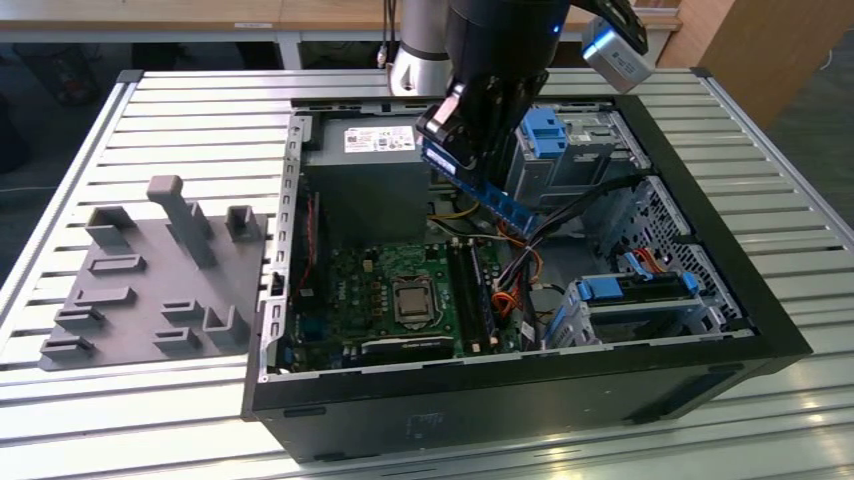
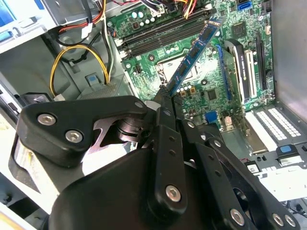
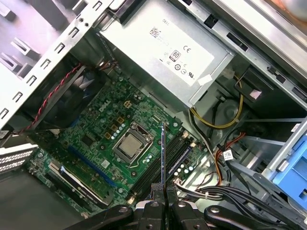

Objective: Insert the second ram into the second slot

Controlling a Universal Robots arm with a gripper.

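I see a big table (image 1: 120,150) made of silver bars. On it lies a black computer case (image 1: 534,410) with its side off, so I can look right inside. Beside the case, on the exterior view's left, a grey holder plate (image 1: 147,290) sits on the table. The dark robot arm (image 1: 501,60) reaches down over the open case.

Flat inside the case lies the green board (image 1: 380,290). Next to it is a grey power box (image 3: 172,52) with a white sticker.

The jaws are squeezed shut near the middle of the second ram (image 2: 196,48). The fingertips (image 3: 156,192) press on its two flat sides. The second ram is a thin blue stick. It is up in the air over the green board and it is tilted, with its lower end toward the cables in the exterior view.

In the first wrist view I see its thin edge at an angle to the long black slots (image 3: 168,160). These run beside the square chip holder (image 3: 130,145). The stick is not in a slot.
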